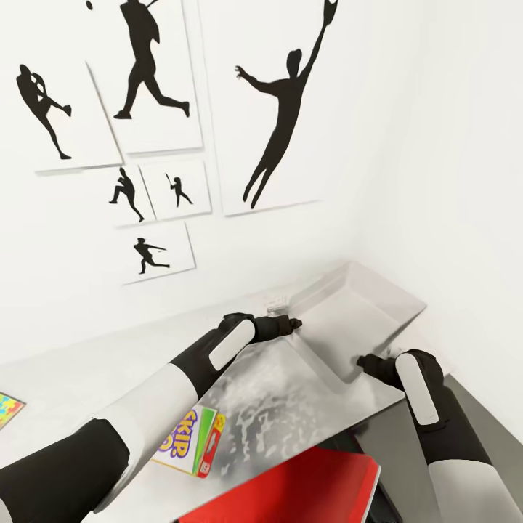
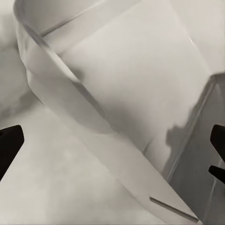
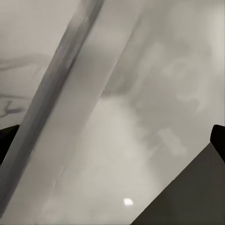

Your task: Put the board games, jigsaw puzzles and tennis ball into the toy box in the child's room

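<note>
Red and flat, a panel (image 1: 290, 487) sits closest to the head camera at the lower edge; what it belongs to I cannot tell. Beyond it stretches the pale desk (image 1: 65, 378), running along the wall under the black baseball-player silhouette pictures (image 1: 283, 109).

At the far corner of the desk lies the toy box (image 1: 356, 312), a shallow translucent bin whose visible floor looks bare, so by my reading nothing has been packed into it yet. The left gripper (image 1: 294, 322) reaches to its near-left rim and the right gripper (image 1: 361, 360) to its near edge; both wrist views show dark fingers (image 2: 9, 140) spread wide apart, with the bin wall between them and nothing clamped.

The Skip-Bo board game (image 1: 190, 442) lies on the desk partly under the left forearm, well apart from the bin. Smallest, a jigsaw puzzle (image 1: 9, 408) peeks in at the left edge. Both await moving; the other toys are unaccounted for.
</note>
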Robot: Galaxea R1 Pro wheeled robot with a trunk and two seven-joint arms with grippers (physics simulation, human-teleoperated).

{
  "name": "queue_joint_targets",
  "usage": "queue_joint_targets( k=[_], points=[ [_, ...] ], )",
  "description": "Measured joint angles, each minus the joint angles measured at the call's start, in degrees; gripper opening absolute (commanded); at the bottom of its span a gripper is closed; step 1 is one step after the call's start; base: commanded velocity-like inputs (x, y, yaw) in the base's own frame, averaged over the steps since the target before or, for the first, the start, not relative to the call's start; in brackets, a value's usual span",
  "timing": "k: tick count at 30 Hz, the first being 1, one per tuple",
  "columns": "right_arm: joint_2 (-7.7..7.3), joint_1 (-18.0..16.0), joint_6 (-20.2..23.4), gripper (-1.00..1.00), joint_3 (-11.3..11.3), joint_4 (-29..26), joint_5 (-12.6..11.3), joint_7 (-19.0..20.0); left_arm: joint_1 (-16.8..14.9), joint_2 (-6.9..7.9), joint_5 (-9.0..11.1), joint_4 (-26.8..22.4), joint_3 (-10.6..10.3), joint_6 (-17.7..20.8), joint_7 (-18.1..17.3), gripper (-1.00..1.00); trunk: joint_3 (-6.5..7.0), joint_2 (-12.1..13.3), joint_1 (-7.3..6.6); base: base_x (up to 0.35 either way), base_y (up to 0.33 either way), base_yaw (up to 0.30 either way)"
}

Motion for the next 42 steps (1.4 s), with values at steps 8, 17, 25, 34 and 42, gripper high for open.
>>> queue_joint_targets(
  k=[8, 17, 25, 34, 42],
  points=[
    [0.0, 0.0, -0.1, 1.0, 0.03, -0.92, -0.6, -0.03, 0.01, 0.0, 0.05, 0.06, 0.0, -0.04, 0.01, 1.0, -0.73, -0.03, -0.02, 0.0, 0.0, 0.0],
    [0.0, -0.01, -0.21, 1.0, -0.11, -1.89, -1.03, -0.02, 0.01, 0.0, 0.14, 0.06, -0.01, -0.05, 0.02, 1.0, -1.39, -0.04, -0.02, 0.0, 0.0, 0.0],
    [0.0, -0.02, -0.18, 1.0, -0.07, -2.0, -0.87, -0.02, 0.01, 0.0, 0.15, 0.07, -0.05, -0.05, 0.02, 1.0, -1.44, -0.04, -0.02, 0.0, 0.0, 0.0],
    [0.0, 0.0, -0.21, 1.0, -0.09, -2.03, -0.88, -0.02, -0.02, 0.0, 0.23, 0.54, -0.09, -0.08, 0.37, 1.0, -1.45, -0.04, -0.02, 0.0, 0.0, 0.0],
    [0.0, 0.02, -0.21, 1.0, 0.01, -2.1, -0.68, -0.02, -0.06, 0.0, 0.24, 2.16, -0.09, -1.14, 0.44, 1.0, -1.45, -0.04, -0.02, 0.0, 0.0, 0.0]
  ],
)
